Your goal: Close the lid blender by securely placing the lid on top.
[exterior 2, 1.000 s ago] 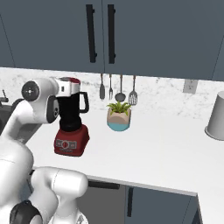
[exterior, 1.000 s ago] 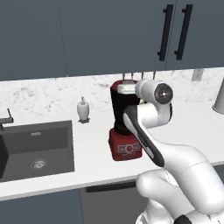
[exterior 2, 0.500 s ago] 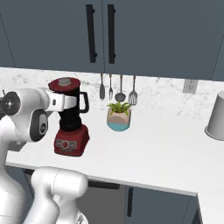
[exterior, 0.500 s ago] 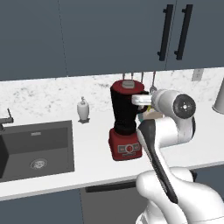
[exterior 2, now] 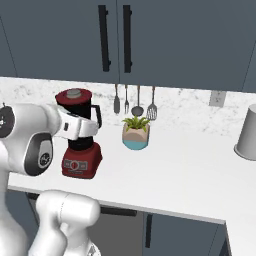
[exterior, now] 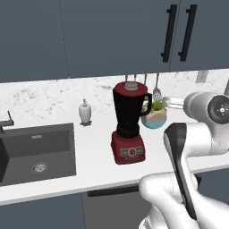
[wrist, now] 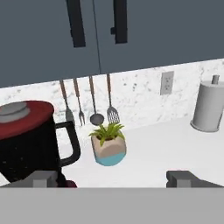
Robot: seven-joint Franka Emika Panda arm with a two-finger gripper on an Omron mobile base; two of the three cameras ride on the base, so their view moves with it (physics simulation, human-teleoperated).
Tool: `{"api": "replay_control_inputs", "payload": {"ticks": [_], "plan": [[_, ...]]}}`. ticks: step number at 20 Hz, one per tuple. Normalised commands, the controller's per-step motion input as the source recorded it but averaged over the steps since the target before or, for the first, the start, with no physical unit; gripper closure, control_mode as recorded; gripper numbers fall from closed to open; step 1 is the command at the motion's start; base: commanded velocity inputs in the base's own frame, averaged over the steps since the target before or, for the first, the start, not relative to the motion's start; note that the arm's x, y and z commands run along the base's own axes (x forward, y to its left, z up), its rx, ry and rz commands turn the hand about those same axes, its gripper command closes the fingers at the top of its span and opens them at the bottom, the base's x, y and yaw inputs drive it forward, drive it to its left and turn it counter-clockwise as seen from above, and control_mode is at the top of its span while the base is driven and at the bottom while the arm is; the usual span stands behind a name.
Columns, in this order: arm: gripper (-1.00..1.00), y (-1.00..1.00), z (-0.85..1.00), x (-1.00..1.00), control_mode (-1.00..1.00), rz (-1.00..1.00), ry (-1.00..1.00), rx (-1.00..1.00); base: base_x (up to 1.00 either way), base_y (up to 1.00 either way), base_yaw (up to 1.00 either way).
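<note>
The blender [exterior: 129, 127] is a black jar with a side handle on a boxy red base, standing on the white counter [exterior: 94, 154] right of the sink. The red lid [exterior: 131, 87] with its grey knob sits flat on top of the jar and also shows in the other views [exterior 2: 74, 95] [wrist: 22, 112]. My gripper [wrist: 114, 178] is open and empty, its fingertips [wrist: 42, 177] wide apart. It hangs to the right of the jar at about lid height, well back from the plant [exterior: 167, 102], not touching the blender.
A teal plant pot [exterior 2: 136, 136] stands right of the blender, with utensils [exterior 2: 134, 102] hanging on the wall behind. A white soap dispenser [exterior: 85, 112] and the sink [exterior: 36, 152] lie to the left. A grey canister [exterior 2: 247, 132] stands far right. Cabinets hang overhead.
My hand has drawn back from the top of the jar, toward my base. The lid has stayed on the jar.
</note>
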Motion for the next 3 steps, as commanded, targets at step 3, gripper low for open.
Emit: {"api": "replay_control_inputs", "payload": {"ticks": [3], "plan": [[-1.00,-0.89,0.17,-0.45,-1.00,-0.18,0.16,0.11,0.00,0.00,0.00]]}}
